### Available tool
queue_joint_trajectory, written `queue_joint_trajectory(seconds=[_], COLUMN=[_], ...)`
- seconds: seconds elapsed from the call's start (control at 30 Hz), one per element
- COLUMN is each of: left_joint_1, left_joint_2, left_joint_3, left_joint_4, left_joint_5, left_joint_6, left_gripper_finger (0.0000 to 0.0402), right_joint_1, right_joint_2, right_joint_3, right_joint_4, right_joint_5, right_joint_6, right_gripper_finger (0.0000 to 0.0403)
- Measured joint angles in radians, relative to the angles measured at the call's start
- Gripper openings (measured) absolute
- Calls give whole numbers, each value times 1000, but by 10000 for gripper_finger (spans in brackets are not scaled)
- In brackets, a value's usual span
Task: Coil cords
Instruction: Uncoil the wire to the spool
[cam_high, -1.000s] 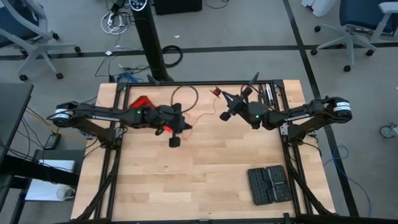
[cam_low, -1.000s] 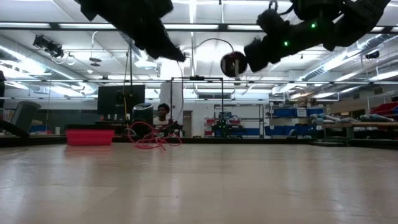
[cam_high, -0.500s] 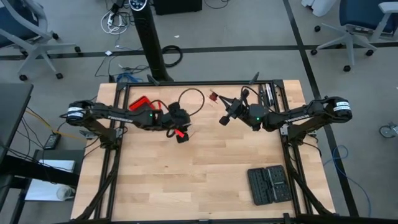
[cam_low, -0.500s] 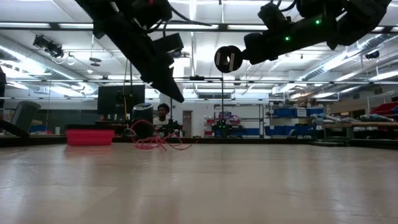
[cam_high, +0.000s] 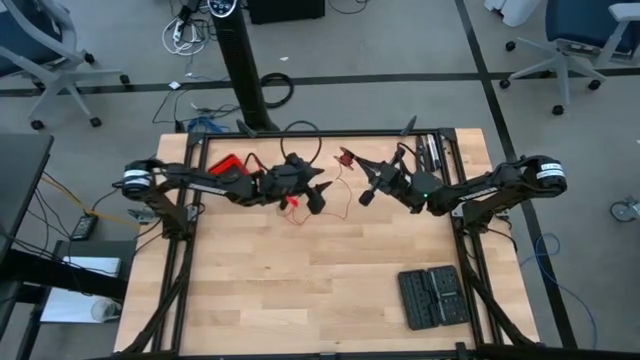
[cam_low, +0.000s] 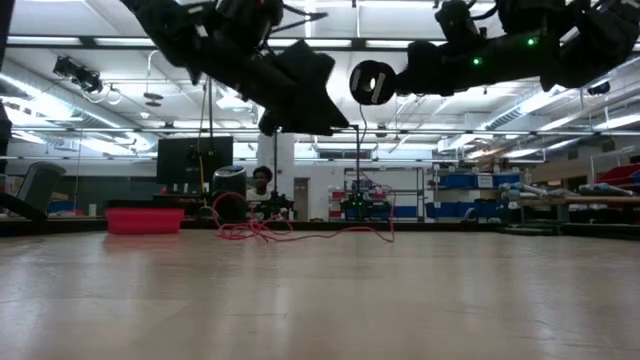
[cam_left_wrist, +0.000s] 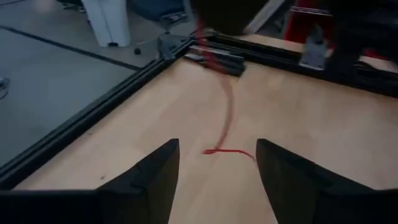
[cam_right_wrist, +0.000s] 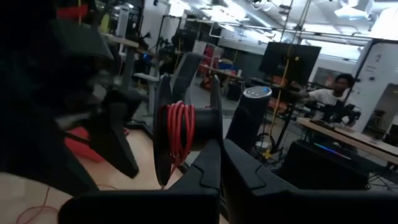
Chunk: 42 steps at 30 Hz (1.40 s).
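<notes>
At the near edge of the table (cam_high: 330, 290), well apart from the red box (cam_high: 228, 163) and diagonally across the wood from it, lies a flat black case (cam_high: 432, 297) with two ribbed halves.

Farther in, to the right of the red box, the left gripper (cam_high: 316, 194) hangs above the boards with its jaws spread wide and nothing between them. In the left wrist view its two dark fingers (cam_left_wrist: 152, 180) frame bare wood, and the thin red wire (cam_left_wrist: 227, 118) runs away from the gap across the table toward the far frame rail. In the low view this gripper (cam_low: 310, 112) hangs well clear of the surface.

The red wire (cam_low: 300, 236) itself lies loose on the table: a small tangle of loops sits just right of the red box (cam_low: 145, 219), and a single strand trails on rightward from the tangle, flat along the wood, then rises.

Farther right again from the red box, the right gripper (cam_high: 372, 190) faces the left one. Its jaws are closed tight on the rim of a black spool (cam_high: 366, 197), held up in the air (cam_low: 372, 82). The right wrist view shows the spool (cam_right_wrist: 183, 134) edge-on between the fingers (cam_right_wrist: 249, 180), with several turns of red wire wound round its core.

Beyond the red box and off the table, a person (cam_low: 262, 180) sits at a desk in the room, beside a dark monitor (cam_low: 195, 160).
</notes>
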Motion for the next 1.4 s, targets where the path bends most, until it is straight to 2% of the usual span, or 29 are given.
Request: queue_joint_trajectory(seconds=[0.3, 0.53, 0.97, 1.2, 1.4], left_joint_1=[10, 13, 24, 38, 46], left_joint_2=[153, 159, 159, 159, 149], left_joint_3=[0, 0, 0, 0, 0], left_joint_4=[308, 326, 341, 339, 316], left_joint_5=[2, -34, -30, -25, -4], left_joint_6=[81, 136, 153, 152, 147], left_gripper_finger=[218, 207, 125, 14, 3], right_joint_1=[0, 0, -3, -3, -3], right_joint_2=[0, 0, 0, 0, 0], right_joint_3=[-7, -6, -6, -6, -6], right_joint_4=[3, 8, 18, 34, 29], right_joint_5=[-33, -45, -102, -136, -135], right_joint_6=[34, 35, 59, 89, 85], right_gripper_finger=[0, 0, 0, 0, 0])
